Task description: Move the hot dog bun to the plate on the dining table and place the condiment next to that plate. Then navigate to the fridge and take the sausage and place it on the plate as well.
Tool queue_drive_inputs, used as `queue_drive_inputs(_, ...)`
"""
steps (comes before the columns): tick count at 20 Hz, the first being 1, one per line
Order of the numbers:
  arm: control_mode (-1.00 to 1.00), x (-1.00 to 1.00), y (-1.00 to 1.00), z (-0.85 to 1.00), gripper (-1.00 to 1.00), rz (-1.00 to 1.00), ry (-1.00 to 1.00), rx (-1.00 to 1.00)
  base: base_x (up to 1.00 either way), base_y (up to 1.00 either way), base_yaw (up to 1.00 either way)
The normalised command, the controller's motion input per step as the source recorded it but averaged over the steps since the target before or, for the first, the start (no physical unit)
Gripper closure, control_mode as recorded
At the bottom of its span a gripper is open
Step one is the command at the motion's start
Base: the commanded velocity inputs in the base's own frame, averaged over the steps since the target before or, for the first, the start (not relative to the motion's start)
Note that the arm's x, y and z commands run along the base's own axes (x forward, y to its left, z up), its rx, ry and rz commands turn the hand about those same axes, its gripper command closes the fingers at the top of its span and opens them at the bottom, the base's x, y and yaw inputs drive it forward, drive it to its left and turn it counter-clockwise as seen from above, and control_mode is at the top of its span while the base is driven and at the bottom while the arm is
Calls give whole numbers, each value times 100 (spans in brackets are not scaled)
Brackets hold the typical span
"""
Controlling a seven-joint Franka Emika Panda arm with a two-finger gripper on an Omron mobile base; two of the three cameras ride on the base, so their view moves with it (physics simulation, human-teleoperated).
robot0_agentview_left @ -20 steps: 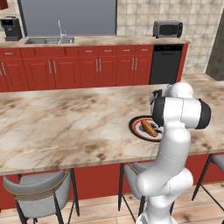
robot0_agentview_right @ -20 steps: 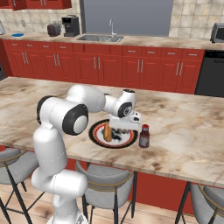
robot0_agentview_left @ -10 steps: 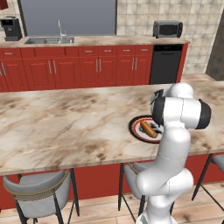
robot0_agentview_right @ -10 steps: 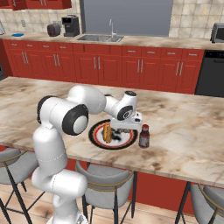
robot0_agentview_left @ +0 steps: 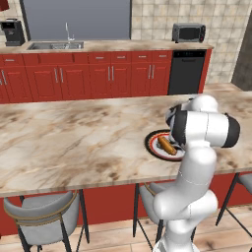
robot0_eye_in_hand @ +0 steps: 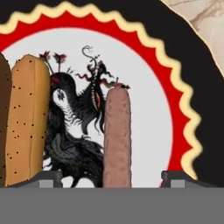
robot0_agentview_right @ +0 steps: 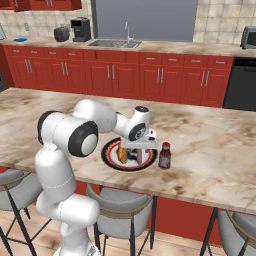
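While you look down through the hand view, the sausage [robot0_eye_in_hand: 117, 138] lies flat on the plate [robot0_eye_in_hand: 144, 61], a slim pinkish cylinder stretched across the dark figure painted in the middle. Your hand [robot0_eye_in_hand: 114, 177] hangs right over it with the two finger tips [robot0_eye_in_hand: 49, 178] spread wide, one on either side of the sausage and clear of it, so nothing is gripped. Just beside the sausage, with a strip of the painted figure between them, sits the hot dog bun [robot0_eye_in_hand: 27, 120], tan and speckled, lying parallel to it, its darker brown slit at the very edge of that view.

From the right base view you see the plate [robot0_agentview_right: 111, 156] with its black rim near the front edge of the worktop [robot0_agentview_right: 210, 150], the bun [robot0_agentview_right: 122, 154] showing orange under the hand [robot0_agentview_right: 138, 154]. The condiment [robot0_agentview_right: 164, 155] stands upright just beside the plate, on the side away from the arm's base, red cap up. In the left base view the plate [robot0_agentview_left: 153, 142] peeks out from behind the white arm, the bun [robot0_agentview_left: 166, 145] on it.

Grey stools [robot0_agentview_right: 120, 200] tuck under the worktop's front edge. Across the room run red cabinets [robot0_agentview_right: 125, 75] with a sink [robot0_agentview_right: 115, 43], a coffee machine [robot0_agentview_right: 80, 29] and a toaster oven [robot0_agentview_left: 188, 32].
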Motion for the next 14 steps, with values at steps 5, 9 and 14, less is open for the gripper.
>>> queue_drive_inputs(5,-100,-23,-4,43,-100,0,-8,-12,0,0,0)
queue_drive_inputs(9,-100,-87,0,100,-100,0,-10,-1,0,0,0)
queue_drive_inputs(14,-100,-89,9,100,-100,0,-1,0,0,0,0)
